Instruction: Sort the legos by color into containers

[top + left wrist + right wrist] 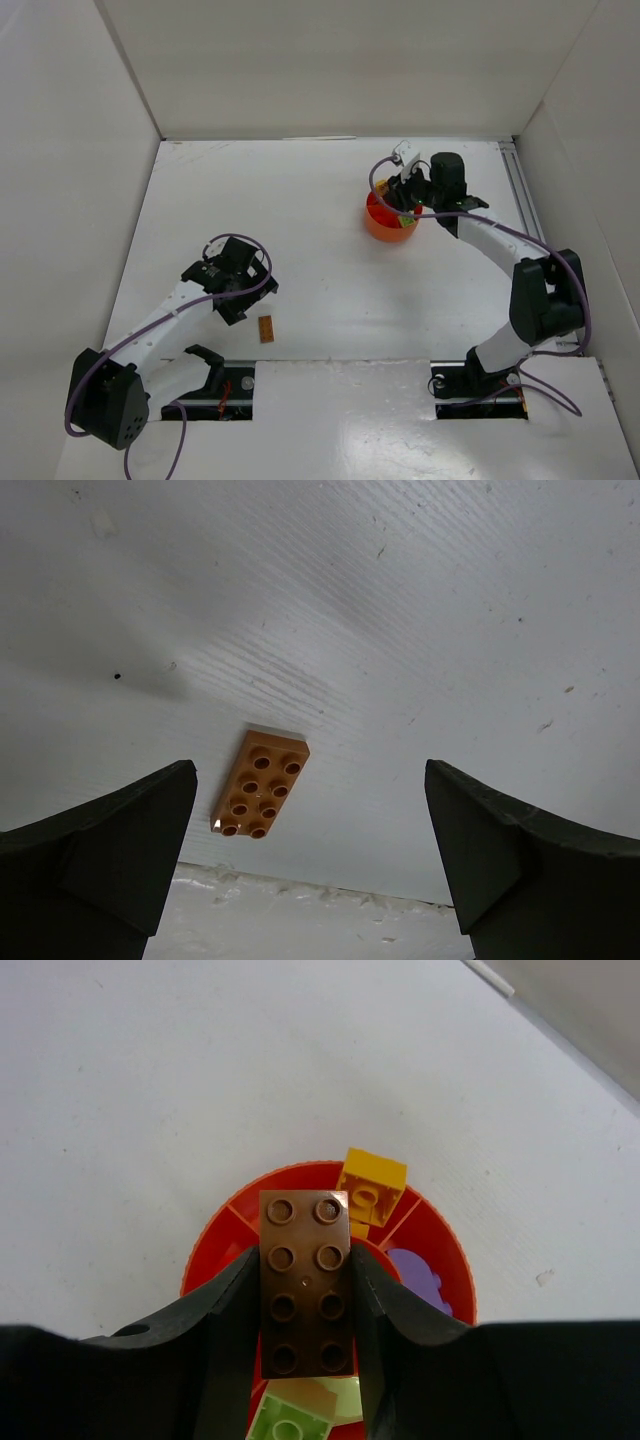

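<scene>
Tabletop is plain white. On its far right stands the round orange-red dish, directly under your right gripper. That gripper's jaws are clamped on the long sides of a dark brown brick with eight studs, which hangs over the dish's hub.

Your left gripper hovers with jaws wide apart and touching nothing. Below it an orange-brown brick lies flat near the table's front edge.

In the dish, a yellow brick seems perched on the far rim. There is a purple piece on the right and a pale green brick nearest the camera.

- **Right side:** let go here and the brown brick may straddle a divider or drop in with another colour. A nudge could also knock the yellow one off the rim.
- **Left side:** the orange-brown brick sits off-centre and slightly skewed, so one finger may reach it first and shove it.

You can read no brand, label or writing.
</scene>
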You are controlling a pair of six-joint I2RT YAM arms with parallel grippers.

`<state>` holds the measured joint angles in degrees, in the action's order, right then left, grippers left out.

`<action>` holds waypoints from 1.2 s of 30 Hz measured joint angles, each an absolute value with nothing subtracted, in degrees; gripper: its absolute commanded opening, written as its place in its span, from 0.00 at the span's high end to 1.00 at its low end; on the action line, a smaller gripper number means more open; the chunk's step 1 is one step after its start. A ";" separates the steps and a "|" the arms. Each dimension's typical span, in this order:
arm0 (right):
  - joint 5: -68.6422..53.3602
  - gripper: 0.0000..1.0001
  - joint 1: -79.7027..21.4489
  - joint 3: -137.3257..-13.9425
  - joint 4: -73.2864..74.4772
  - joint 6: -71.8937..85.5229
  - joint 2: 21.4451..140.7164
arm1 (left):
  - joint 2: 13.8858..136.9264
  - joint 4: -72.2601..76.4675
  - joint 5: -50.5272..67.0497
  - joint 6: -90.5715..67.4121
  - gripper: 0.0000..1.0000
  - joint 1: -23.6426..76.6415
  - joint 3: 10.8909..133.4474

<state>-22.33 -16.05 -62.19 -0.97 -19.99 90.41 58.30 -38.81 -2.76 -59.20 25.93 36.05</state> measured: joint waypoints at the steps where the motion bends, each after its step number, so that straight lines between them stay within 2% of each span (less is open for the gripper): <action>1: -24.18 0.68 -15.25 -62.11 -2.00 -20.16 90.35 | 58.37 -38.83 -2.74 -59.13 0.05 25.93 36.05; 11: -50.76 0.66 -7.22 -59.75 -15.75 -21.80 92.99 | 58.50 -38.59 -2.59 -58.98 0.05 25.93 36.05; 15: -56.36 0.65 -6.70 -58.96 -18.37 -22.44 94.67 | 59.61 -38.46 -2.61 -58.98 0.05 25.93 36.07; 36: -61.12 0.59 -4.45 -59.53 -22.31 -23.16 102.54 | 62.85 -38.35 -2.61 -58.96 0.05 25.93 37.28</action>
